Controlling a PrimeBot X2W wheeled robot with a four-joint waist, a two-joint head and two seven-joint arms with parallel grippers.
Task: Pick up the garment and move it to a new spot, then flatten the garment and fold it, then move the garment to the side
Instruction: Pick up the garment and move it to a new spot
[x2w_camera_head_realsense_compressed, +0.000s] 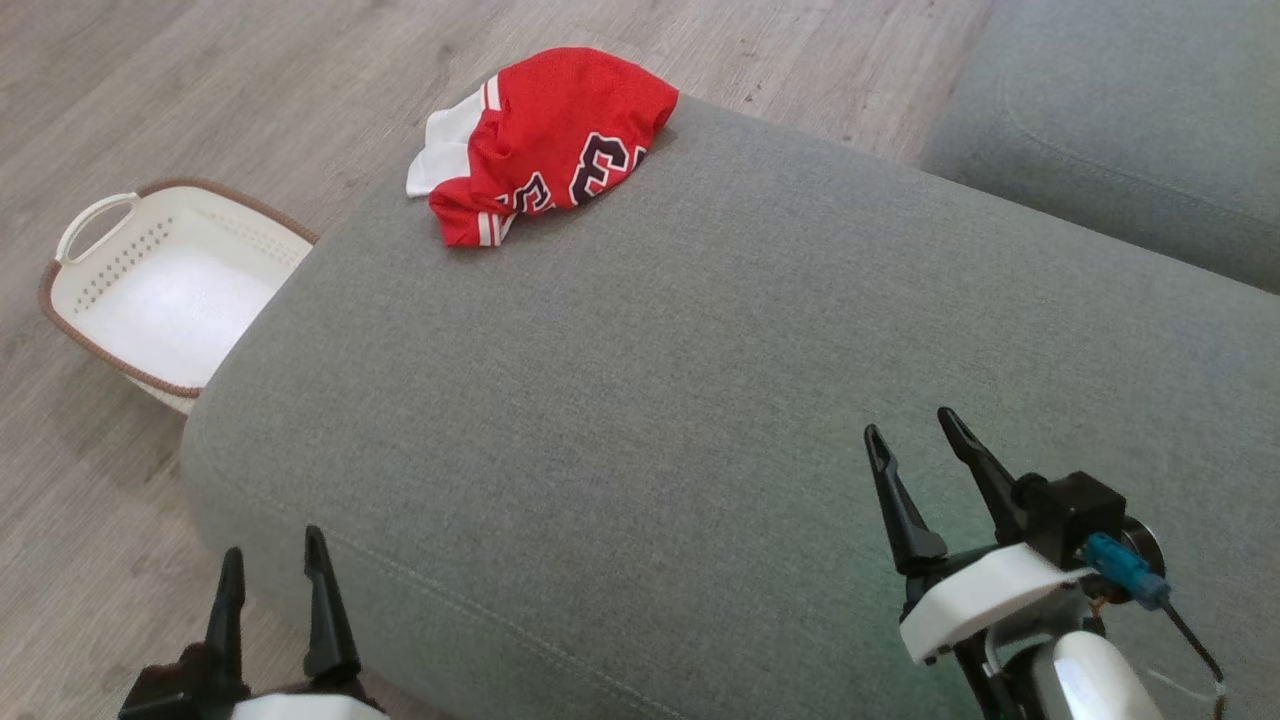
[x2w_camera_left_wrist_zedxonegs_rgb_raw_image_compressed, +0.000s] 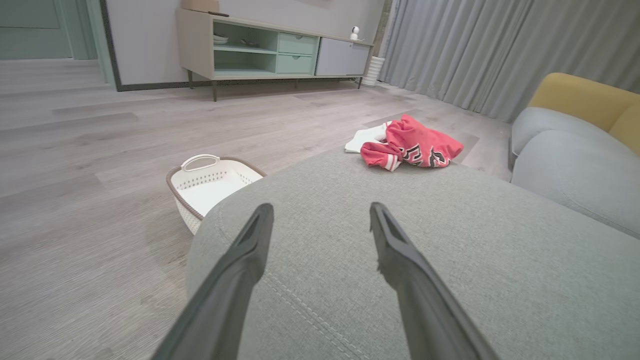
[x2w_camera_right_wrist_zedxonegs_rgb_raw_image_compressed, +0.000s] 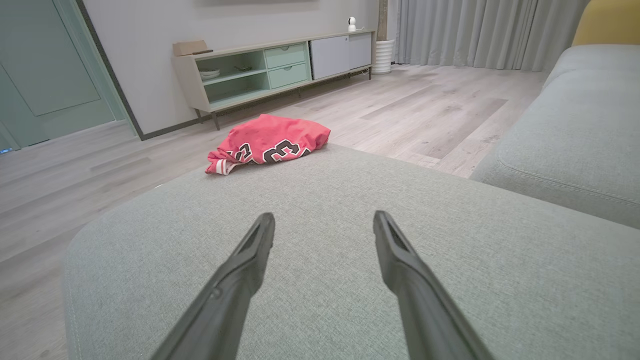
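Note:
The garment (x2w_camera_head_realsense_compressed: 545, 145) is a red jersey with white sleeves and dark lettering, crumpled in a heap at the far edge of the grey ottoman (x2w_camera_head_realsense_compressed: 700, 400). It also lies far ahead in the left wrist view (x2w_camera_left_wrist_zedxonegs_rgb_raw_image_compressed: 410, 145) and the right wrist view (x2w_camera_right_wrist_zedxonegs_rgb_raw_image_compressed: 267, 142). My left gripper (x2w_camera_head_realsense_compressed: 275, 560) hovers open over the ottoman's near left corner, nothing between its fingers. Over the near right part, my right gripper (x2w_camera_head_realsense_compressed: 910, 425) stands open and empty too. Both are well short of the garment.
A white basket (x2w_camera_head_realsense_compressed: 165, 285) with a brown rim stands on the wood floor left of the ottoman. A grey sofa cushion (x2w_camera_head_realsense_compressed: 1120, 130) lies at the far right. A low cabinet (x2w_camera_right_wrist_zedxonegs_rgb_raw_image_compressed: 280, 65) and curtains (x2w_camera_left_wrist_zedxonegs_rgb_raw_image_compressed: 480, 50) line the far wall.

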